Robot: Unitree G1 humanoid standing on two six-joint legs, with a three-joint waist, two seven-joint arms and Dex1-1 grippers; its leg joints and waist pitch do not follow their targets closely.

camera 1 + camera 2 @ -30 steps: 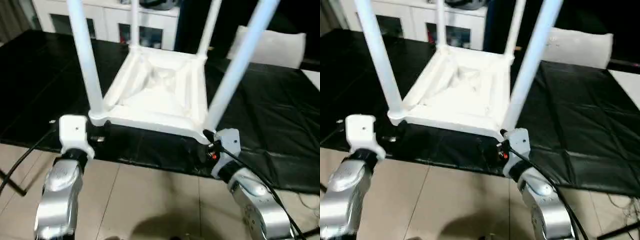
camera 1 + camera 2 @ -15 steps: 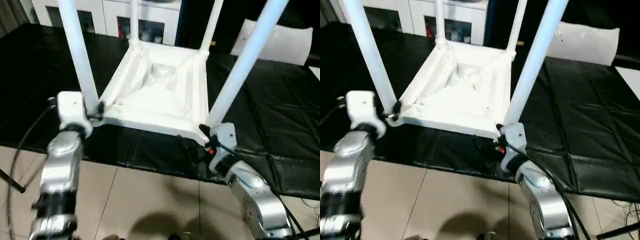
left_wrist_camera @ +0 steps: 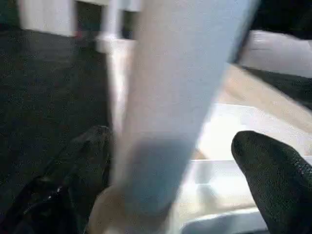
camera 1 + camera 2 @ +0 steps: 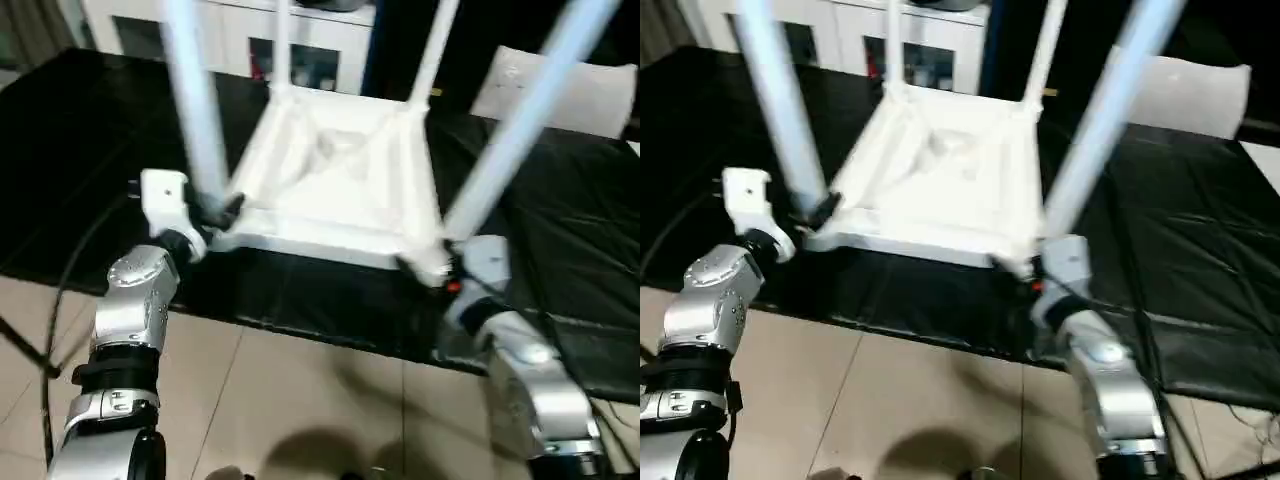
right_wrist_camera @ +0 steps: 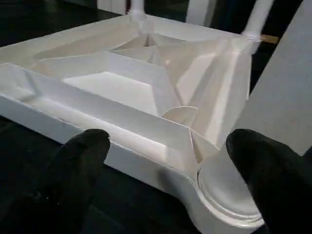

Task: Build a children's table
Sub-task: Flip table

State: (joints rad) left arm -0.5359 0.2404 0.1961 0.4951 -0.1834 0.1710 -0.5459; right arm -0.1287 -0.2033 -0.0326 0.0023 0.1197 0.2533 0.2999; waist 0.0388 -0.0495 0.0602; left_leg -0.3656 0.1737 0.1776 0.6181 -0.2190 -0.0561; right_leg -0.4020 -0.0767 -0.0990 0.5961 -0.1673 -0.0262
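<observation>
black mat (image 4: pixel 90 150) covers the bench, w/ a white chair's backrest behind it at the far right. on the mat sits the children's table upside down: tabletop (image 4: pixel 335 185) ribs-up near the front edge, all four legs standing in the corner sockets. near left leg (image 4: pixel 195 110) and near right leg (image 4: pixel 1105 120) rise past the top of the head views; the two far legs are thinner behind.

we judge the step now is gripping the two near legs low down, prob to lift or flip the table. to do it well we'd close both sides together, just above the sockets, keep pull even so no leg twists out, and keep the top clear of the mat edge.

left gripper (image 3: pixel 170 175): wide open, fingers either side of the near left leg base, not clamped; touching or not, can't tell. right gripper (image 5: pixel 170 161): also spread wide, straddling the near right corner socket and rim, holding nothing.
</observation>
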